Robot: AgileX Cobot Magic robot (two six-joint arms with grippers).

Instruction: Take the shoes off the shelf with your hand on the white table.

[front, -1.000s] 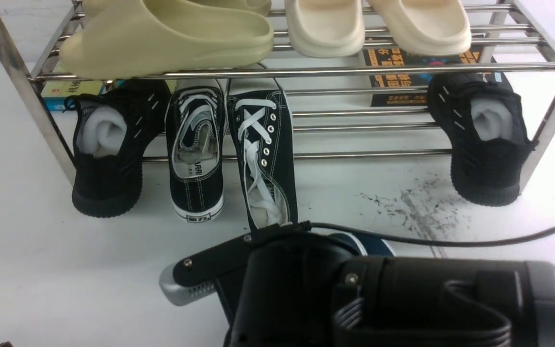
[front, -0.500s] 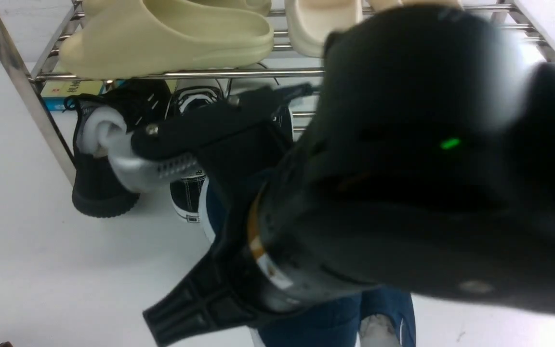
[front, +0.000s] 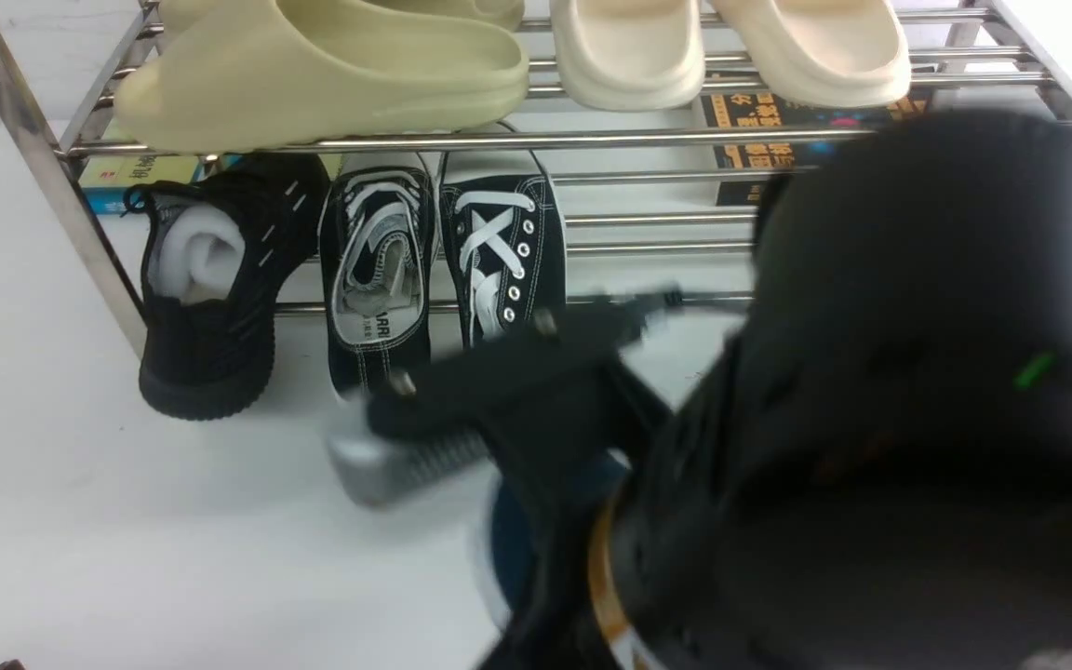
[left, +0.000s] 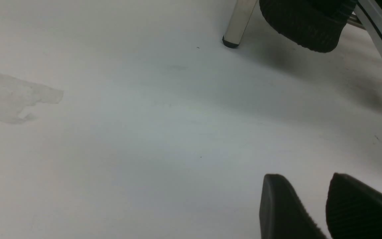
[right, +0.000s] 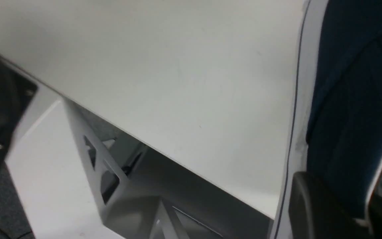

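One navy slip-on shoe [right: 350,99] with a white sole hangs in my right gripper [right: 340,196], which is shut on the shoe's side wall, one finger inside and one outside. In the front view only a blurred navy patch of the shoe [front: 510,549] shows under the silver wrist camera [front: 406,462], over the white table [front: 80,521] in front of the chrome shelf [front: 536,141]. The bulky right arm hides the rest. My left gripper [left: 305,177] hovers open and empty just above the table, near the shelf's left leg [left: 237,20].
On the lower tier stand a black knit sneaker [front: 210,288] and a black lace-up pair [front: 378,279]. Pale slides [front: 331,74] fill the top tier, with books [front: 759,149] behind. The right wrist view shows the table's edge [right: 144,142] with its frame below.
The right arm rose from low at the table's front with the navy shoe, swept up in front of the rack, then moved right and lower. The left arm is unseen earlier.
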